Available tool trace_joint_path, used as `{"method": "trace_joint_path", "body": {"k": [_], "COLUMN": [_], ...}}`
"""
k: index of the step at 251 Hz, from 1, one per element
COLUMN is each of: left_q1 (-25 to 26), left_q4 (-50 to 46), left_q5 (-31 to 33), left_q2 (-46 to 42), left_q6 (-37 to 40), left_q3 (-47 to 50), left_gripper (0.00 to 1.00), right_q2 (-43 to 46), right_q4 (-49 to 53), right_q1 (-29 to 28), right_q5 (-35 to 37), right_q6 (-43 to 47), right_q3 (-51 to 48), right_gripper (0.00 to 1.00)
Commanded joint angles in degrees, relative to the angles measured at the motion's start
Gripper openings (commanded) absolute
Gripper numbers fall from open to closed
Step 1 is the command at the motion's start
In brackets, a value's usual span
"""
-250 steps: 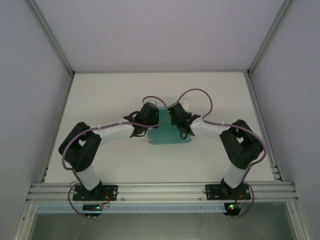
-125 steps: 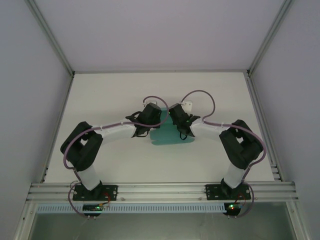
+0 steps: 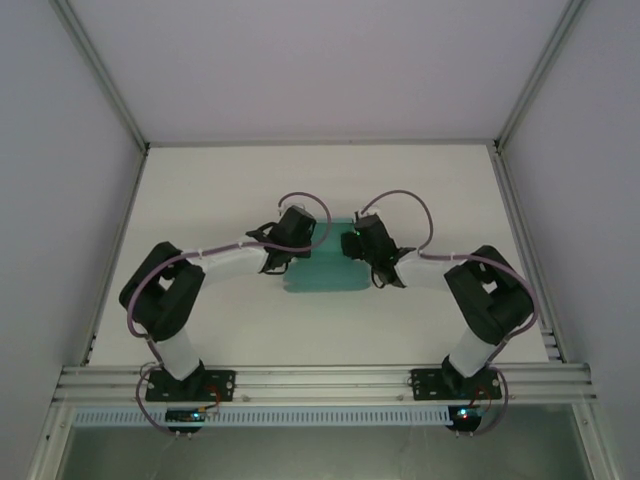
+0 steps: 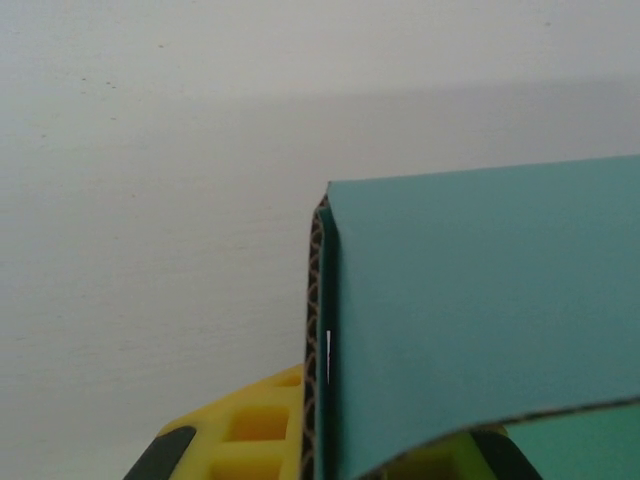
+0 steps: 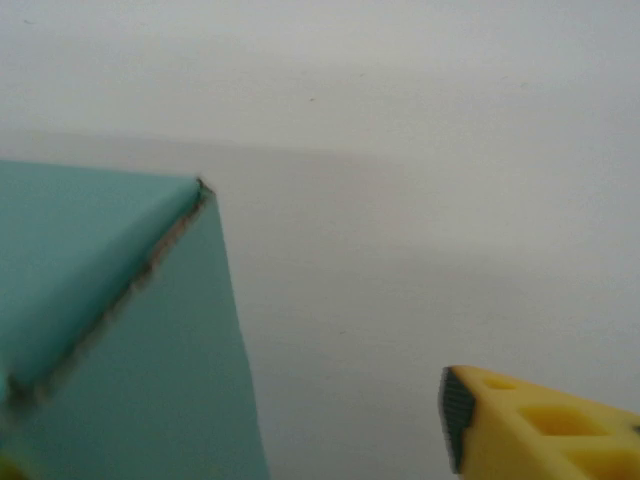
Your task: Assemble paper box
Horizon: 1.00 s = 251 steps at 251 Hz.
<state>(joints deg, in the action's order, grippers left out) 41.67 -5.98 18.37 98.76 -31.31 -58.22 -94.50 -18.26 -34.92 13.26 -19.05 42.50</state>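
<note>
The teal paper box (image 3: 318, 272) sits mid-desk (image 3: 200, 200) between the arms; the left gripper (image 4: 335, 445) pinches its folded edge, and the right gripper (image 5: 230, 440) is spread wide around one corner

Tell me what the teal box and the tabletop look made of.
Paper box: corrugated cardboard with a matte teal face; wavy fluting shows along its cut edge. Table: smooth, matte white surface, faintly speckled; probably painted board or laminate, but the look leaves it open.
</note>
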Motion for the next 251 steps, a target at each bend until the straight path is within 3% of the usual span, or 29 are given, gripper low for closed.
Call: {"method": "trace_joint_path", "body": {"k": [1, 5, 9, 92, 151, 166, 193, 231, 251], "left_q1": [-0.90, -0.89, -0.91, -0.93, -0.89, -1.28, -2.53, -2.81, -1.93], "left_q4": [-1.05, -1.01, -0.97, -0.23, 2.00, 2.85, -0.09, -18.33, -26.13], "left_q5": [2.46, 2.48, 2.53, 2.54, -0.22, -3.46, -15.35, -28.16, -30.15], "left_q2": [0.21, 0.14, 0.07, -0.41, -3.09, -5.05, -9.40, -13.25, -14.35], "left_q6": [0.72, 0.65, 0.68, 2.09, 11.83, 15.75, 26.63, 44.95, 50.58], "left_q3": [0.63, 0.60, 0.63, 1.07, 1.09, 1.50, 0.62, -4.74, -6.24], "left_gripper": [0.00, 0.00, 0.00, 0.00, 0.00, 0.00, 0.00, 0.00, 0.00], "right_q2": [4.03, 4.61, 5.14, 13.68, 26.81, 31.83, 41.48, 55.09, 61.31], "right_q4": [-3.82, -4.40, -4.61, 1.06, 9.89, 13.83, 20.89, 30.32, 34.91], "right_q1": [0.49, 0.48, 0.46, -0.33, -0.08, 0.24, 1.08, 2.54, 3.52], "right_q5": [-10.48, -11.02, -11.55, -14.25, -11.41, -9.98, -6.66, -2.74, 2.21], "right_q6": [2.96, 2.99, 3.01, 3.14, 0.95, 0.65, 0.34, 0.64, 0.50], "right_q3": [-2.68, -3.04, -3.41, -5.41, -8.18, -8.65, -9.85, -10.89, -11.46], "right_gripper": [0.90, 0.98, 0.99, 0.99, 0.99, 1.00, 0.99, 0.99, 0.99]}}
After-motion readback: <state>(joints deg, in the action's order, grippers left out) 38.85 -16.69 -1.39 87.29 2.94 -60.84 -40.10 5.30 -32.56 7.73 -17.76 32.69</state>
